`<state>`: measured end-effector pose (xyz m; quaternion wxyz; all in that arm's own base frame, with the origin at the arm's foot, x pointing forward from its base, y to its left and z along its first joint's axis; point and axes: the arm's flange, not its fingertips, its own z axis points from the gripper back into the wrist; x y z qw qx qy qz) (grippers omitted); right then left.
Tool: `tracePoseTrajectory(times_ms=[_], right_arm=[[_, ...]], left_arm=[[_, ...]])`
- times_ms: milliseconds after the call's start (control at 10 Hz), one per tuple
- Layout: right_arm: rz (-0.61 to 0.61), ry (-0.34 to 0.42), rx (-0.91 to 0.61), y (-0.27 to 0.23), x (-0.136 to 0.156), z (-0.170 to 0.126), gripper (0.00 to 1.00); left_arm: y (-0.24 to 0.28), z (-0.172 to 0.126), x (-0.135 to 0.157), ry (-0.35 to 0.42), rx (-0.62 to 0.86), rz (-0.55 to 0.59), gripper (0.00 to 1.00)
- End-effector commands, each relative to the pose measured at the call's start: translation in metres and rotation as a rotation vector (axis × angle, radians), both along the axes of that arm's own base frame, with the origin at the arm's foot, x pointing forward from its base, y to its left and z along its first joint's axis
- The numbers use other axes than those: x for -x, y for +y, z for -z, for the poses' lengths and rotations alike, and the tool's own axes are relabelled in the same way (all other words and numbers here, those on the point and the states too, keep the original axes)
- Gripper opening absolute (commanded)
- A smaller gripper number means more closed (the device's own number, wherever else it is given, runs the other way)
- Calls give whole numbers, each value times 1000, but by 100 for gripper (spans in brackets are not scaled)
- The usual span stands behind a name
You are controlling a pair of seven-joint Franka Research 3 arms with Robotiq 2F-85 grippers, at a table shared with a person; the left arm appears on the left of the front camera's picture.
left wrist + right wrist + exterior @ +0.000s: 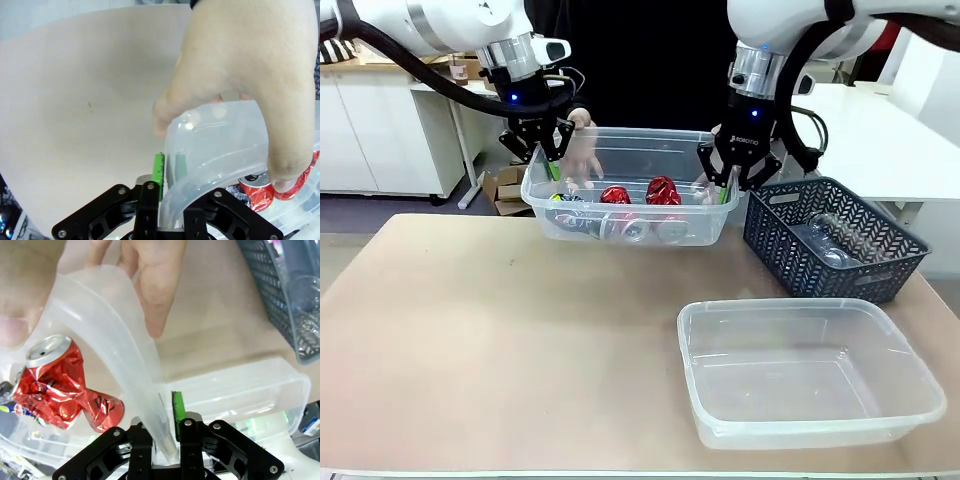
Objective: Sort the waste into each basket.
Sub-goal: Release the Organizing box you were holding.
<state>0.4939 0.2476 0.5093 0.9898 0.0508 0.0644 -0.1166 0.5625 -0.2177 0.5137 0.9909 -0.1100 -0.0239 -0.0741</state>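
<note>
Starting nearest, an empty clear tub [800, 432] sits on the table [470, 330]. Just behind it at right, a dark blue lattice basket [788, 255] holds clear bottles [828, 240]. Farther off, the far tub [650, 140] contains crushed red cans [662, 190]. The left gripper [550, 165] and right gripper [726, 188] each pinch one of its end walls between nearly closed jaws, with a person's hand [582, 150] on the rim beside each.

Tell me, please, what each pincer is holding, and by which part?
The can-filled clear tub: left pincer pinches its left end wall at the rim, right pincer its right end wall.
</note>
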Motion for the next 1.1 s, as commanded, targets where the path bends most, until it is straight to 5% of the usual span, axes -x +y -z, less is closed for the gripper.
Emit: tracePoseTrajectory(times_ms=[0,100,200,1000], right_arm=[[-31,-36,16,4,0,0,100],[-39,-60,20,5,1,-3,63],[-41,-78,5,4,0,-5,100],[-54,-130,9,0,1,-11,100]], left_arm=[[-3,-5,12,27,15,-1,100],[-5,-6,18,21,0,-10,66],[-4,-8,20,25,5,-14,100],[0,-13,36,63,29,-33,100]])
